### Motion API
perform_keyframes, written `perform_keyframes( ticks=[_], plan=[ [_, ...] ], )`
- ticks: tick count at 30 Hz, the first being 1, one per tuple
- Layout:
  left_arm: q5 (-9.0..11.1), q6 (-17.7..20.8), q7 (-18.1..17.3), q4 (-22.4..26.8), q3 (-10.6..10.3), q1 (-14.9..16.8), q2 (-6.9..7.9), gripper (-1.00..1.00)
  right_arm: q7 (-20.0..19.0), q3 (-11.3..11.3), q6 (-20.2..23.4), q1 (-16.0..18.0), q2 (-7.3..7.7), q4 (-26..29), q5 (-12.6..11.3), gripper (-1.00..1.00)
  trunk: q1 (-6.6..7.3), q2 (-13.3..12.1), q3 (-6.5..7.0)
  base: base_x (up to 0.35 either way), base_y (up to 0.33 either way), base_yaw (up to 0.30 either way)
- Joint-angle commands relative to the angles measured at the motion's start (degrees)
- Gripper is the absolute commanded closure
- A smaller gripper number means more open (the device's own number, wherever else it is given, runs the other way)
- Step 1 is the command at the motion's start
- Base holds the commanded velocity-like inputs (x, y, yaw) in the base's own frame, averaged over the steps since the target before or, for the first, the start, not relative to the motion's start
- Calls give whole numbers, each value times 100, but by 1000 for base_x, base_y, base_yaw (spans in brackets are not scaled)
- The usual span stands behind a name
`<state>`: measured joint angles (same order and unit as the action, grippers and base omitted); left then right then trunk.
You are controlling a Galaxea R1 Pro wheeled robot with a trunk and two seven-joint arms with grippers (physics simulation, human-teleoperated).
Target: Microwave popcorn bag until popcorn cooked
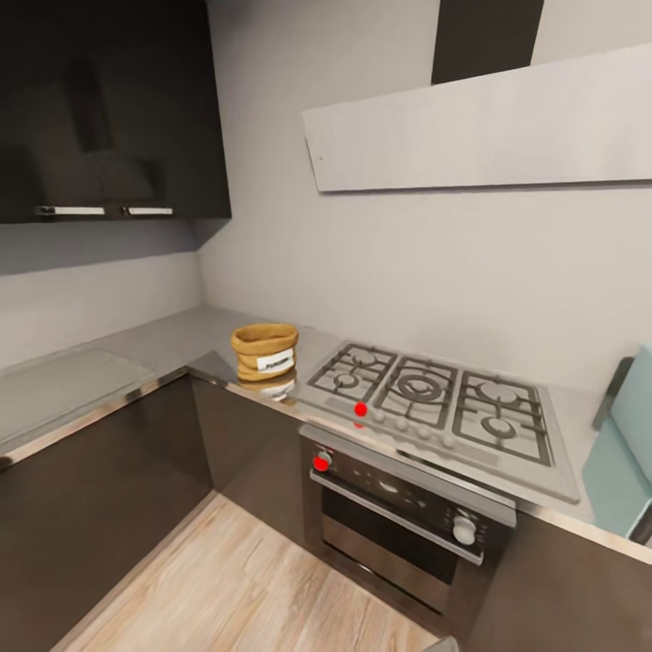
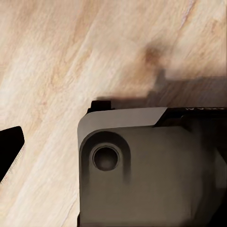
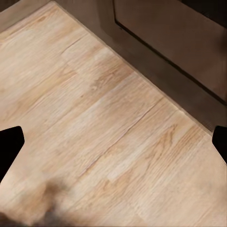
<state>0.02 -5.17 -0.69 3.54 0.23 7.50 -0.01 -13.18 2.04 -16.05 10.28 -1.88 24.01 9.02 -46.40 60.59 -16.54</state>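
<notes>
The popcorn bag (image 1: 264, 350), a small tan sack with a rolled rim and a white label, stands upright on the steel countertop (image 1: 172, 340) near the inner corner, just left of the gas hob. The microwave (image 1: 625, 448) shows as a pale blue-white slab cut off by the picture's right edge, on the counter right of the hob. My right gripper (image 3: 113, 142) hangs open over the wood floor, its black fingertips (image 3: 9, 142) far apart. My left gripper (image 2: 113, 151) also points at the floor, one black fingertip (image 2: 9, 146) showing at the frame's edge, with nothing held.
A gas hob (image 1: 435, 398) with red-marked knobs sits over a dark built-in oven (image 1: 407, 516). Dark cabinet fronts (image 1: 100, 507) run below the L-shaped counter. A steel hood (image 1: 480, 127) and black wall cabinets (image 1: 109, 109) hang above. A grey part of my own body (image 2: 142, 175) lies under the left wrist.
</notes>
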Motion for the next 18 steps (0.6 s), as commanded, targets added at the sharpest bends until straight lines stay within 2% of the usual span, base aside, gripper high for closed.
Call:
perform_keyframes(
  ticks=[1,4,6,14,18],
  plan=[
    [3,-19,-8,-5,3,5,0,-100,-1,-11,-21,6,0,-2,53,-100,19,-38,12,333,0,0],
    [-7,-20,-9,-10,0,2,-10,-100,-1,-11,-21,7,3,-2,49,-100,85,-158,66,325,4,0],
    [-17,-23,-8,-4,-4,-2,-17,-100,-1,-11,-21,8,-1,-2,51,-100,129,-238,101,113,8,0],
    [-18,-20,-9,-6,-5,2,-16,-100,-1,-11,-21,3,-3,-2,54,-100,305,-559,245,6,6,0],
    [-19,-19,-10,-4,-7,3,-8,-100,-8,-5,-21,3,-3,-2,56,-100,392,-720,317,-54,259,0]
  ],
)
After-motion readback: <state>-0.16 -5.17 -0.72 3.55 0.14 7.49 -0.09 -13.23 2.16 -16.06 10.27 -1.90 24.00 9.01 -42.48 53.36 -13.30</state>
